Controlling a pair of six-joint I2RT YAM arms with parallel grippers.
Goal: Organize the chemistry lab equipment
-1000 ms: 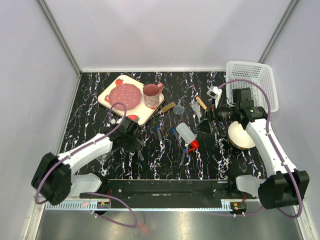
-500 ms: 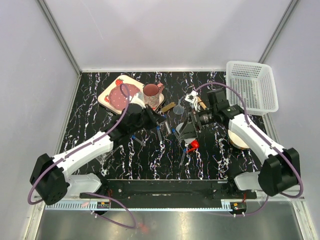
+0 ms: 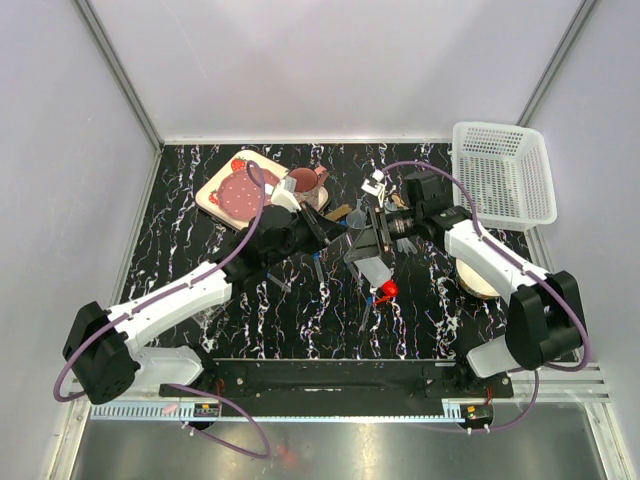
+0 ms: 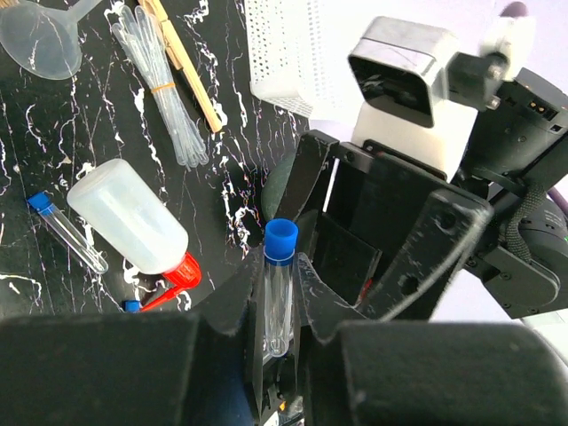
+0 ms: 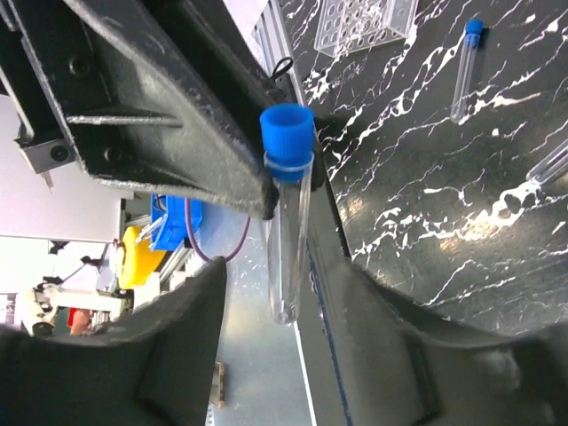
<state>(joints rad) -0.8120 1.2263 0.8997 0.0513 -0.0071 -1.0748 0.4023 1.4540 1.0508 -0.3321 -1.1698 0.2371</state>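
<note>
Fingers of the left gripper (image 4: 279,302) are clenched on a small clear blue-capped tube (image 4: 280,266), its cap clear of the fingertips, held above the surface (image 3: 430,320). The right gripper (image 5: 277,284) faces it, its fingers spread to either side of the tube with gaps showing, not pressing it. Below, the red-capped squeeze bottle (image 4: 124,222) lies on its side, with a loose tube (image 4: 67,232) just beside it. Farther back lie the bundled droppers (image 4: 160,89), a wooden-handled tool (image 4: 191,75) beside them, and the clear funnel (image 4: 40,40). A white basket (image 3: 505,175) stands at the far right.
</note>
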